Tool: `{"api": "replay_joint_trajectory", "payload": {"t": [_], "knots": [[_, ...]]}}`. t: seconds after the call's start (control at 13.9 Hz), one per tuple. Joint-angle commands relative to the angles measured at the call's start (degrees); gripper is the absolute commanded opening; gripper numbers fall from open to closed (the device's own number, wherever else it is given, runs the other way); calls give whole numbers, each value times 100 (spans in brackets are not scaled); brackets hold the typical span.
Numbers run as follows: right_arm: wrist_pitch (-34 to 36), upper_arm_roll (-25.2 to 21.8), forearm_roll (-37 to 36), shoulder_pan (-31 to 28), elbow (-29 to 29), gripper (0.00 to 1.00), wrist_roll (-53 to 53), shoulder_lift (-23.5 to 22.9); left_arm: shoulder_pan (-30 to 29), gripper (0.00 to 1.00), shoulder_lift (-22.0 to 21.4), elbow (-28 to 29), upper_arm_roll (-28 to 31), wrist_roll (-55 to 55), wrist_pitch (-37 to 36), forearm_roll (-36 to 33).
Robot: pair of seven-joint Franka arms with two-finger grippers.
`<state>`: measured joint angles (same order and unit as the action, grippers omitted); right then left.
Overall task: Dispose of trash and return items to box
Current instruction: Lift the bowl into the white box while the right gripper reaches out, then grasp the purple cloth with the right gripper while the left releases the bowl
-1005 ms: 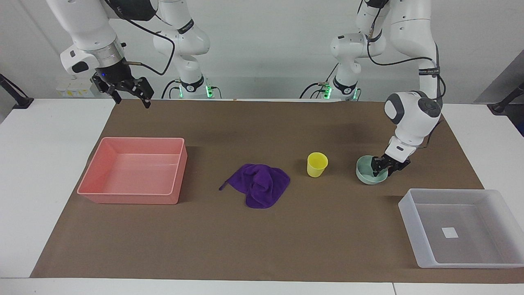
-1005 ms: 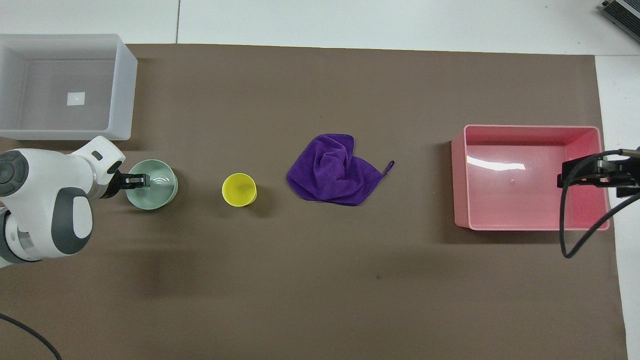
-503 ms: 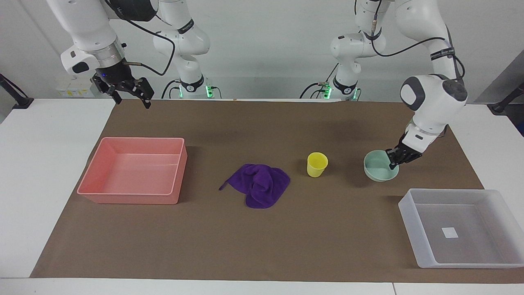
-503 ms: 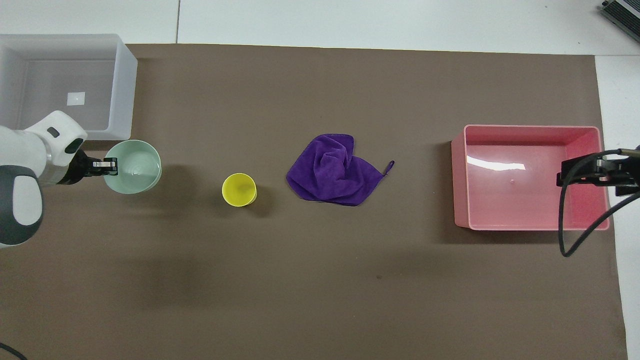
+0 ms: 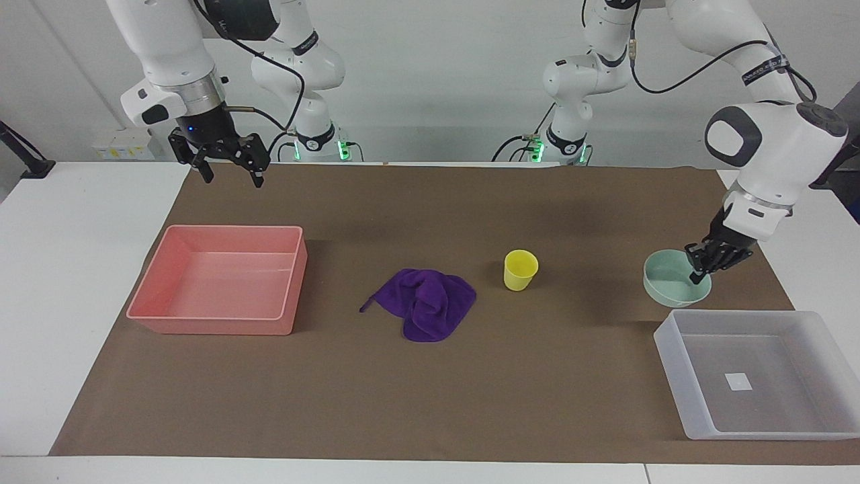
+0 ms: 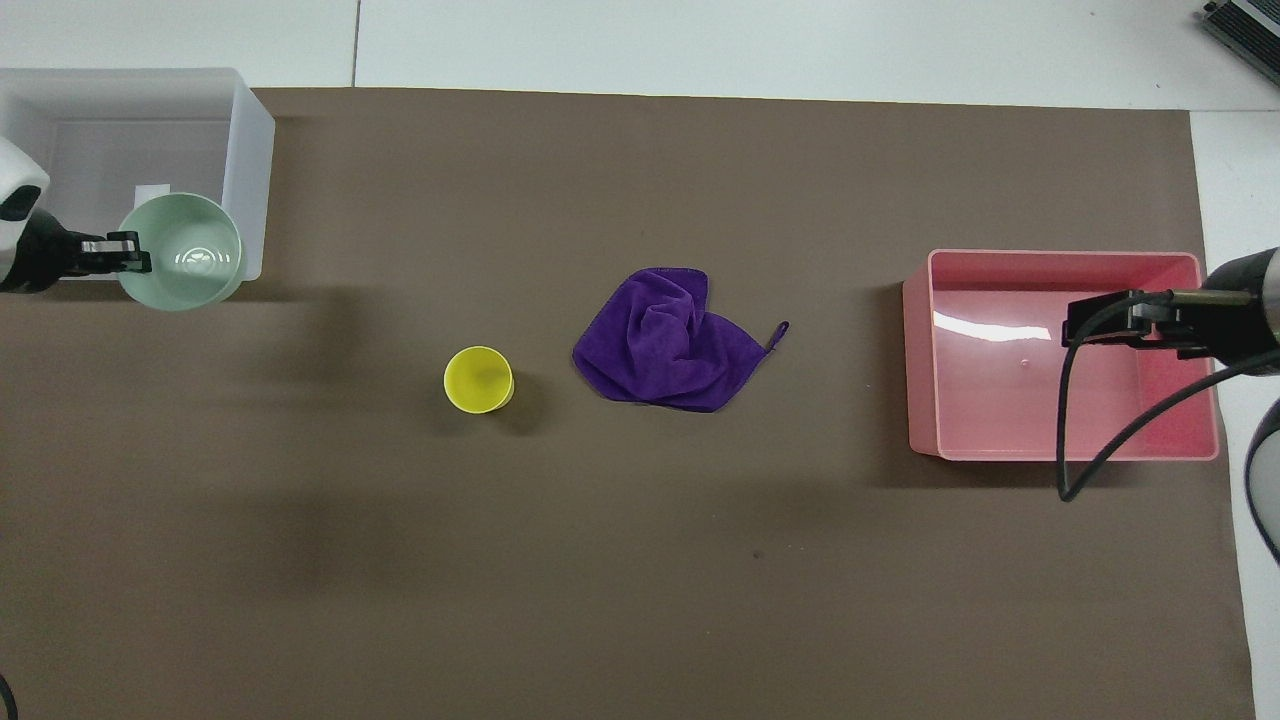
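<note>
A: What sits in the containers, starting at the right arm's end of the table?

B: The pink bin holds nothing. Its floor shows bare in both views. Beside it, toward the left arm's end, the purple cloth lies crumpled on the brown mat, and next comes the yellow cup, upright and empty, well apart from the cloth.

A: And the clear box?

B: The box at the left arm's end holds only its white sticker. The green bowl is not inside. It hangs in the air, tilted a little, just at the box's edge nearer the robots. From overhead it overlaps that edge.

A: Who holds the bowl?

B: The left tool is clamped on the bowl's rim, one finger inside and one outside.

A: And the other arm?

B: The right tool hangs high over the pink bin, its fingers spread wide and gripping nothing.

A: What differs from half a second ago?

B: The bowl has travelled with the left tool from beside the cup toward the box and now reaches its edge. The right tool has shifted a little toward the middle of the table. Bin, cloth, cup and box lie where they were.
</note>
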<state>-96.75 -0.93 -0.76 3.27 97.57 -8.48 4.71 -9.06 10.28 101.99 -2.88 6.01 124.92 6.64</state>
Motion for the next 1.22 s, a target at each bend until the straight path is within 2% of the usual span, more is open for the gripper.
{"api": "replay_joint_trajectory", "payload": {"t": [0.0,0.29,0.43,0.57,0.86,1.15], "knots": [[-536,5,84,278,131,100,-240,-179,-209,0,1017,-1415,-46,94,-475,-31],[-1406,14,84,779,122,100,-812,-829,-438,0,2493,-3304,-55,94,-723,-224],[-1802,14,84,1052,122,100,-1163,-1155,-508,0,3039,-3711,-37,94,-636,-224],[-2302,14,84,1289,122,100,-1636,-1471,-509,0,3322,-3775,-20,94,-269,-390],[-2857,14,84,1658,140,100,-1954,-1937,-614,0,3516,-3740,-55,85,-56,-444],[-3341,14,93,1993,183,100,-2202,-2281,-667,0,3464,-3284,-55,85,102,-462]]}}
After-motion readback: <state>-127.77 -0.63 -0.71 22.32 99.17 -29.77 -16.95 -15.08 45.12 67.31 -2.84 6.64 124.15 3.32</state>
